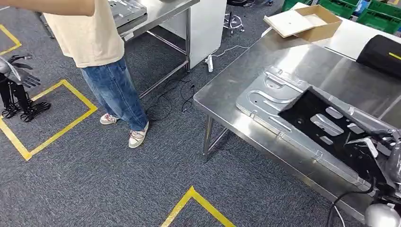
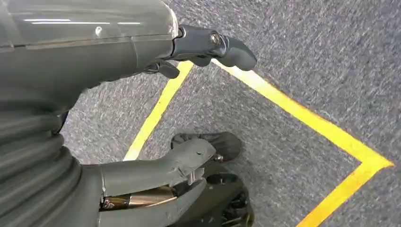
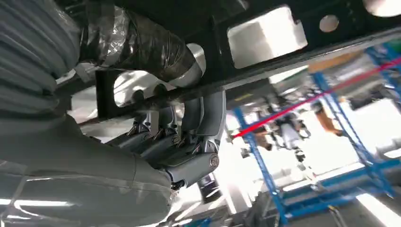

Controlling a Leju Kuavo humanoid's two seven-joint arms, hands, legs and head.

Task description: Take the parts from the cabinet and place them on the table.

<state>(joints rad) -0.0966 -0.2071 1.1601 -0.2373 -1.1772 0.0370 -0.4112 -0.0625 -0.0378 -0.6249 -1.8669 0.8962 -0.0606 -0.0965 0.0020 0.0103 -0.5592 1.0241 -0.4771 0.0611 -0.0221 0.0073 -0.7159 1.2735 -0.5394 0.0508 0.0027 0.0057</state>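
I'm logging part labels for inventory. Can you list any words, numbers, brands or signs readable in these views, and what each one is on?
No readable text in any view.
Black part, held by the right hand: no label shows.
Silver stamped panel on the steel table: no marking shows.
Cardboard box: no print shows.
Yellow floor tape: plain lines, no lettering.

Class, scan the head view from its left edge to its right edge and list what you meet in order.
Left hand → person → silver plate → black part → right hand.

Two metal parts, one silver part (image 1: 265, 97) and one black part (image 1: 326, 123); one cardboard box (image 1: 307, 21); two steel tables (image 1: 227, 87).
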